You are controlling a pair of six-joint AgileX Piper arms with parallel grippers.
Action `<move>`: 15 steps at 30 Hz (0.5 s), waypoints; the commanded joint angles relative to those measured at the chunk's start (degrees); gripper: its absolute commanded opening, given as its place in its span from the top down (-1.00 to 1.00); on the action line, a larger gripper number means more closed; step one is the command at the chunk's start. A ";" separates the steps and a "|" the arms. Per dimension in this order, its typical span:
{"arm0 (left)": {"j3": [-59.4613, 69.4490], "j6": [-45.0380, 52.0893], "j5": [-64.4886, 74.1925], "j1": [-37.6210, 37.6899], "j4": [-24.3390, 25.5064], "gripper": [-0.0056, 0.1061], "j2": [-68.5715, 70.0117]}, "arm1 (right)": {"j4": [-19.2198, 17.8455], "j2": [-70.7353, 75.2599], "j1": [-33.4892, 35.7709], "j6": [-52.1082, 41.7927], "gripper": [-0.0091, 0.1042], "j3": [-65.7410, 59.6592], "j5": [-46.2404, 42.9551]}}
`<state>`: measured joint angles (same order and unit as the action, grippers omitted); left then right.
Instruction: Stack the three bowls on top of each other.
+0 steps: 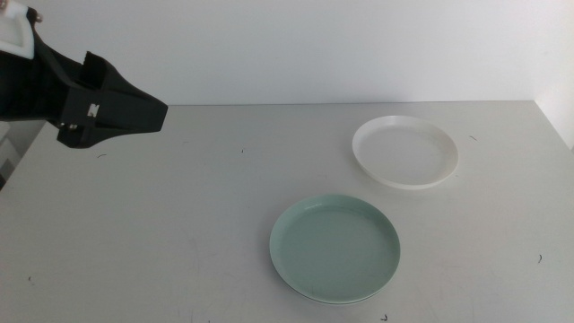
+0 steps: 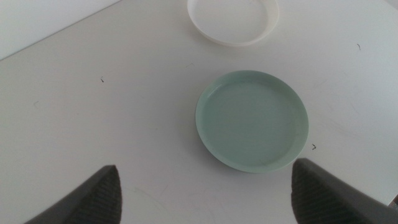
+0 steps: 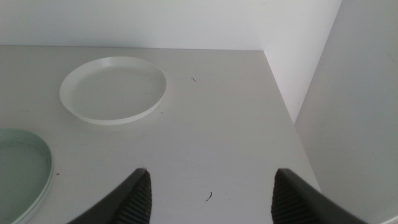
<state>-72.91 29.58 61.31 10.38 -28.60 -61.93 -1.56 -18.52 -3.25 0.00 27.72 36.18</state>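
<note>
A mint green bowl [image 1: 334, 248] sits on the table at the front centre, and it also fills the middle of the left wrist view [image 2: 252, 120]. A paler edge shows along its near underside. A white bowl [image 1: 404, 151] rests behind it to the right, apart from it; the right wrist view has the white bowl [image 3: 113, 89] too. My left gripper [image 1: 154, 113] hangs high over the table's back left, open and empty [image 2: 205, 168], well away from both bowls. My right gripper [image 3: 211, 177] is outside the middle view, open and empty, near the table's right side.
The grey table [image 1: 179, 224] carries only small dark specks besides the bowls. A white wall [image 1: 314, 45] rises behind it, and a white side panel [image 3: 354, 112] stands along its right edge.
</note>
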 commanded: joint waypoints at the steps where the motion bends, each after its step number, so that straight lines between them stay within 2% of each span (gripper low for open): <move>1: -1.64 -0.42 -2.34 -0.12 -2.00 -0.98 0.92 | 1.56 -4.81 0.12 0.00 -0.03 6.73 1.25; 10: -1.64 -0.42 -2.34 -0.12 -2.00 -0.98 0.92 | 2.91 -20.08 0.12 0.00 -0.03 25.92 17.28; 15: -1.64 -0.42 -2.34 -0.12 -2.00 -0.98 0.92 | 6.99 -29.28 0.12 -1.74 -0.03 37.67 23.99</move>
<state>-72.91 29.58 61.31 10.38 -28.60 -61.93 4.10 -45.33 -3.25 -0.66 60.79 60.90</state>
